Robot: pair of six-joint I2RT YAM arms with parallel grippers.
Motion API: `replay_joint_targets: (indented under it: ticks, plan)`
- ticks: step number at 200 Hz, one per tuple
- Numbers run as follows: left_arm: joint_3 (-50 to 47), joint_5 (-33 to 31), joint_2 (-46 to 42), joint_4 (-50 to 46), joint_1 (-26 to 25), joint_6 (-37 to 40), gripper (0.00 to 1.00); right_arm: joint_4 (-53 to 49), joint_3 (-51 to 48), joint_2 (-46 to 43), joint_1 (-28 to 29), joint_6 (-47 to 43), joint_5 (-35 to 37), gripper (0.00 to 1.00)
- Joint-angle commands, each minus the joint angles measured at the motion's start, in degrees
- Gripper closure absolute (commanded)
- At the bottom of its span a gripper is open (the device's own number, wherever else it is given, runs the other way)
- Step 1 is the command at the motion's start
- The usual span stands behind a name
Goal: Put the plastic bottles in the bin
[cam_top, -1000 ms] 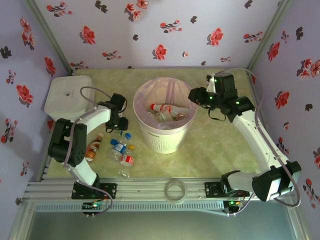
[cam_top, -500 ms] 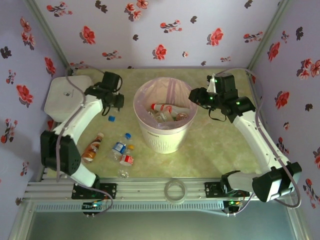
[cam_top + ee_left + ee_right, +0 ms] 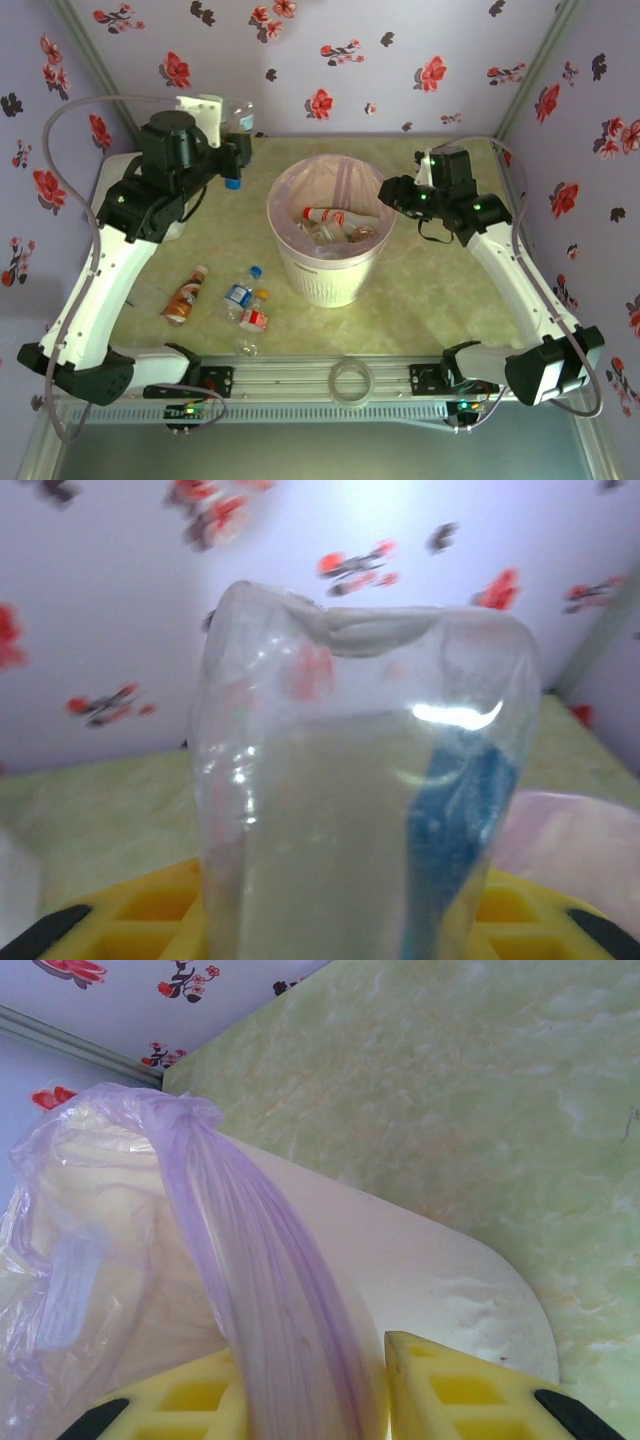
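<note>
My cell has lavender walls (image 3: 300, 70) printed with red and dark flowers. The tabletop (image 3: 440, 300) is pale green, marbled and evenly lit. Grey metal posts (image 3: 537, 70) stand in the back corners. A slotted aluminium rail (image 3: 290, 378) edges my near side.

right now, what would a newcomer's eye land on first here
The white bin in the middle of the table, already holding several bottles. Next, the left hand raised at the far left, shut on a clear bottle, and the right hand pinching the pink liner at the bin's right rim. A few loose bottles lie on the table left of the bin.
</note>
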Motion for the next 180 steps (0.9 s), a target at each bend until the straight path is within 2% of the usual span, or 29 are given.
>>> replay_joint_targets:
  ticks: [1,35,80,131,180]
  plan:
    - [4.5,-1.4,3.3,-1.8,-5.5,3.7,1.00,1.7,0.4,-2.2,0.4,1.5,0.0,0.68]
    - [10.5,-1.5,8.9,-4.2,-12.6,5.7,1.00,2.0,0.0,-2.7,0.4,1.8,0.2,0.68]
    - [11.7,-1.3,14.4,-7.1,-17.6,6.6,1.00,2.0,0.1,-2.7,0.4,1.9,-0.4,0.69]
    - [12.2,3.0,20.8,-13.8,-18.2,7.6,1.00,2.0,-0.1,-2.9,0.4,1.8,-0.2,0.70]
    - [8.8,5.3,22.3,-15.7,-18.2,6.6,1.00,1.5,0.3,-2.6,0.5,1.2,-0.1,0.70]
